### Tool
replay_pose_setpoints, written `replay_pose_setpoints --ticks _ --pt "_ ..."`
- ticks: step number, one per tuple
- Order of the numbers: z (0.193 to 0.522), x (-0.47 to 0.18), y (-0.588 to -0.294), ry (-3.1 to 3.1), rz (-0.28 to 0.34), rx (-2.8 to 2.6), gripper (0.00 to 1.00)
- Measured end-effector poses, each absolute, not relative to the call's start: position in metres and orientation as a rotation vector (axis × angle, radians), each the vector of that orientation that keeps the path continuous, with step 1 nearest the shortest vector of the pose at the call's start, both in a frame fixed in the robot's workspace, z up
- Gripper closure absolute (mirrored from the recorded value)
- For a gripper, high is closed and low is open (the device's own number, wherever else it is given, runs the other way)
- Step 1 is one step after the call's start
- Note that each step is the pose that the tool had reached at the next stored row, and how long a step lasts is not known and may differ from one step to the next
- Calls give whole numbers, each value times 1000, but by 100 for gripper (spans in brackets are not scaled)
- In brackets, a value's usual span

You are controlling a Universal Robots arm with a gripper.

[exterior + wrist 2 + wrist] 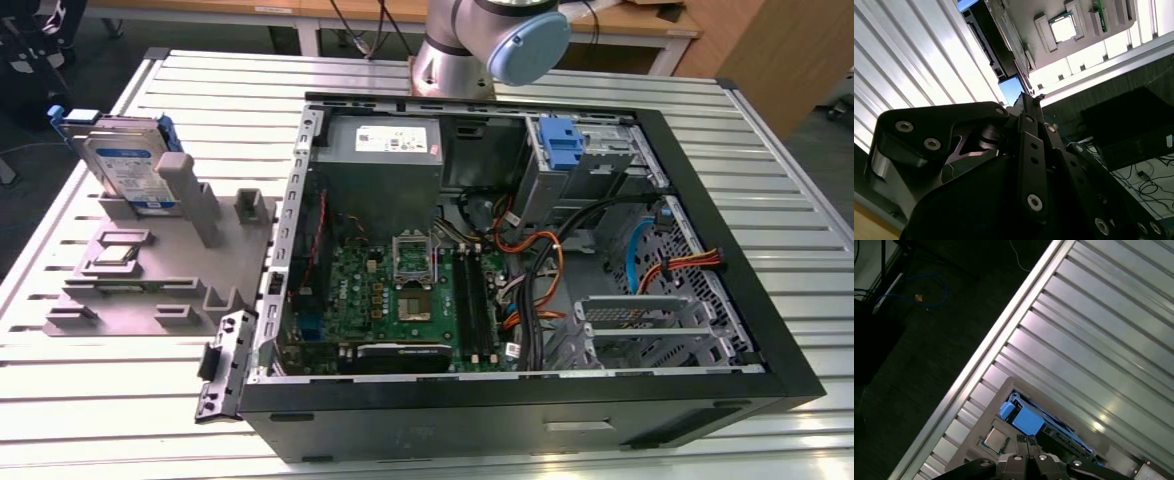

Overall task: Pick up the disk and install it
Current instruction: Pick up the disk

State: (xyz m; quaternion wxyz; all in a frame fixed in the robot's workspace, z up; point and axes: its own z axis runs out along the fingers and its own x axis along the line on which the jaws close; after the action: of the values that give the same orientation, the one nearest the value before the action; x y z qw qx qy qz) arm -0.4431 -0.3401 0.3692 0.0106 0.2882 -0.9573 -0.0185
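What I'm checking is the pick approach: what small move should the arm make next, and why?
Probably ease the gripper down toward the disk: the first wrist view shows the disk just past the gripper, not held, and in the exterior view it stands upright in the grey fixture.

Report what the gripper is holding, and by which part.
Nothing. The gripper, shut and empty, hangs above the silver-grey rectangular disk in its blue plastic bracket, which stands in the grey plastic holder.
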Motion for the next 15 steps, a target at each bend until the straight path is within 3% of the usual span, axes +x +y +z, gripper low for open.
replay_pose_setpoints --ticks 15 --pt "369 -443 -340 -2953 -57 1003 90"
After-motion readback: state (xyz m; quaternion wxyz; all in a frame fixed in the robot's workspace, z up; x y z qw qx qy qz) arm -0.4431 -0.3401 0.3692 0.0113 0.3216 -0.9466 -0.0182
